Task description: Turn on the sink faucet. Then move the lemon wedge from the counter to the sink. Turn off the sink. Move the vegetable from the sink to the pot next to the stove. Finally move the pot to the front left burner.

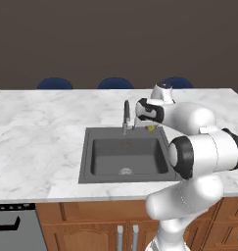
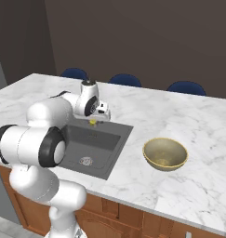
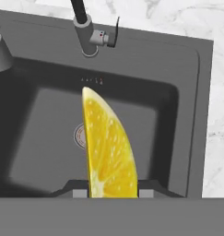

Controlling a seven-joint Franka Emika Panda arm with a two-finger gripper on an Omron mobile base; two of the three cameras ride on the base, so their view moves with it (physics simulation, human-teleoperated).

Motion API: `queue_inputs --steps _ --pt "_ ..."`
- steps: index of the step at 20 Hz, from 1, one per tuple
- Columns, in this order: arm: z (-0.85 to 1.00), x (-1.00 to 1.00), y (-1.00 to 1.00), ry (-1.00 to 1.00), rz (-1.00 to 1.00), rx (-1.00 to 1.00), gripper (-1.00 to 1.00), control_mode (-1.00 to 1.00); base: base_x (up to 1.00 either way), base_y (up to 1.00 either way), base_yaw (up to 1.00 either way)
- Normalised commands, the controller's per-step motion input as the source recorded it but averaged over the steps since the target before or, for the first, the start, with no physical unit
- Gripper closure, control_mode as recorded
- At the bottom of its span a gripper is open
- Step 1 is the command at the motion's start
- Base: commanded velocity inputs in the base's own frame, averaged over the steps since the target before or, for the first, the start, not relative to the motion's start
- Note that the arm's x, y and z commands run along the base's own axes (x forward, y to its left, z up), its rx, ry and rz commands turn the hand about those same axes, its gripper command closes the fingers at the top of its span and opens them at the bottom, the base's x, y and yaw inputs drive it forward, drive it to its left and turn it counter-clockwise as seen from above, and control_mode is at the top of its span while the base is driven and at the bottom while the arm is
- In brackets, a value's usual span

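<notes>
1. In the hand view I see the gripper [image 3: 112, 192] clamped on the lemon wedge [image 3: 107, 147], which stands up the frame's centre from between the finger tips.
2. Wedge hangs over the sink [image 3: 187, 110]; its drain [image 3: 79, 136] sits just left of the wedge.
3. Faucet [image 3: 85, 27] at upper left of the hand view.
4. Left base view: wedge [image 1: 151, 128] at the sink's [image 1: 86, 162] upper right corner, beside the faucet [image 1: 126, 115].
5. Right base view: tan bowl [image 2: 165, 154] on the counter [image 2: 198, 130], right of centre.
</notes>
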Motion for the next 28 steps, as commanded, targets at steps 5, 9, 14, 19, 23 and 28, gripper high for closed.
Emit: queue_inputs --steps 5,9,14,19,23,28 --pt "0.11 -0.01 0.0 0.0 -0.03 -0.01 1.0 -1.0 0.0 0.0 0.0" --pt "0.0 0.01 0.0 0.0 0.0 0.0 1.0 -1.0 0.0 0.0 0.0" --pt "0.0 -0.17 0.0 -0.09 -0.01 -0.01 1.0 1.0 -0.14 0.0 -0.03" --pt "0.0 0.0 0.0 0.0 0.0 0.0 1.0 1.0 -0.66 0.0 -0.35" --pt "0.0 0.0 0.0 0.0 0.0 0.0 1.0 1.0 -0.51 0.0 -0.51" --pt "0.0 0.0 0.0 0.0 0.0 0.0 1.0 1.0 -0.25 0.0 -0.58"
